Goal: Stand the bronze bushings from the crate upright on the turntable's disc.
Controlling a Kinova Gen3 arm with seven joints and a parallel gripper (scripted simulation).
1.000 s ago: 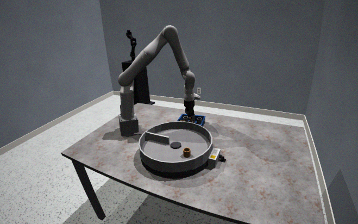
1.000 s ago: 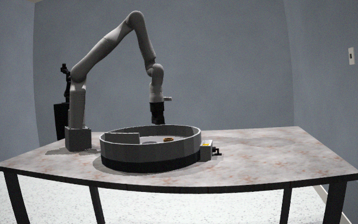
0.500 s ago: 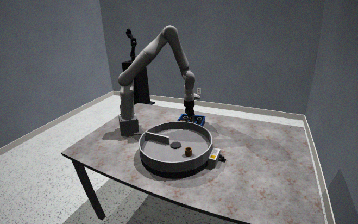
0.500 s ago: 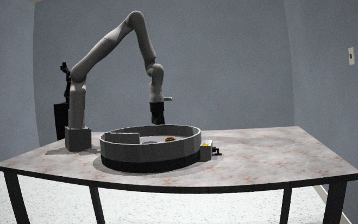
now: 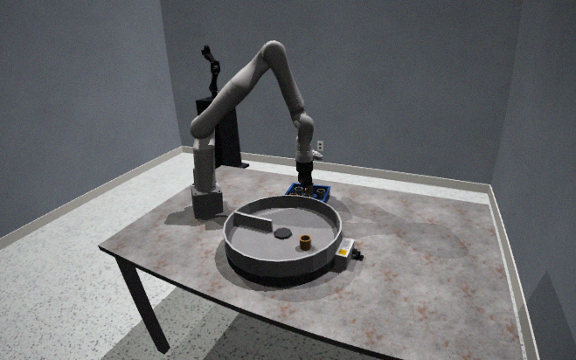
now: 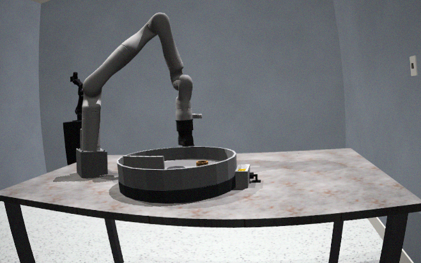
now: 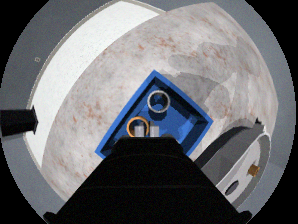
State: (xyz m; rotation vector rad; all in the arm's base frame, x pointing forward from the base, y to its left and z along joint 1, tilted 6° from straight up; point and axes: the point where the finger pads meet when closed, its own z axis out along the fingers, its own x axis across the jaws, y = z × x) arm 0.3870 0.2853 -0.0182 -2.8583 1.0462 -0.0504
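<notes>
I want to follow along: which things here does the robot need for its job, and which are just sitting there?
Needed: gripper, bronze bushing it grips, blue crate, bronze bushing on the disc, turntable.
Just sitting: steel bushing, yellow-labelled box, black stand.

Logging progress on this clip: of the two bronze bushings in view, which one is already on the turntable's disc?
The bronze bushing standing upright on the disc, right of the dark hub. The other bronze bushing is in the blue crate, where the gripper is shut on it.

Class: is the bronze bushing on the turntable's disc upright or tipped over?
Upright: the bronze bushing stands on the disc, its open end facing up, beside the hub.
</notes>
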